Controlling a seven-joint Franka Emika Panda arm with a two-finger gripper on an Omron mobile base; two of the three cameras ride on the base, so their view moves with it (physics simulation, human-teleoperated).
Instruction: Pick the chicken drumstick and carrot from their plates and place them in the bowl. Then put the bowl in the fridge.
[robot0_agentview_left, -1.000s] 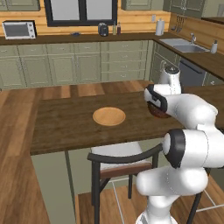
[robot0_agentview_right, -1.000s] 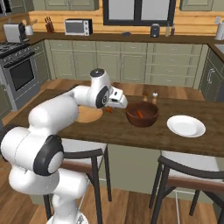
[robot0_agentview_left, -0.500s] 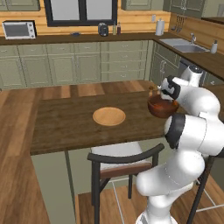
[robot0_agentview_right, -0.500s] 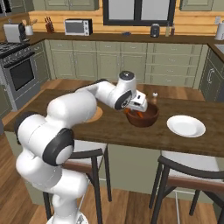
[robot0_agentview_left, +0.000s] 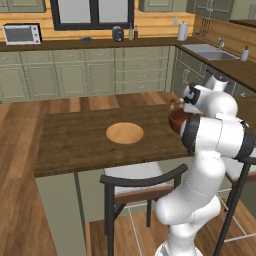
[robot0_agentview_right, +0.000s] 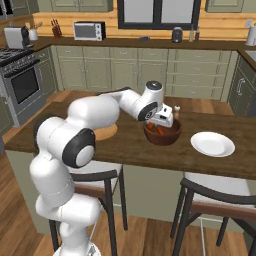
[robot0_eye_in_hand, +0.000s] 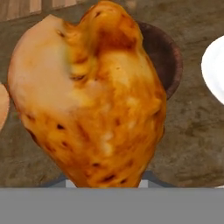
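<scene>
Gripper (robot0_agentview_right: 165, 120) clamped on the chicken drumstick (robot0_eye_in_hand: 89, 98), poised directly over the dark reddish-brown bowl (robot0_agentview_right: 163, 135) on the wooden counter (robot0_agentview_right: 130, 147). In the hand view, drumstick's long axis running out along the fingers, fat golden end filling the frame, narrower end toward the hand, bowl rim behind it. Orange carrot (robot0_agentview_right: 160, 131) lying inside the bowl; white plate (robot0_agentview_right: 213, 144) near the bowl, light-tan plate (robot0_agentview_left: 124, 133) well apart.
</scene>
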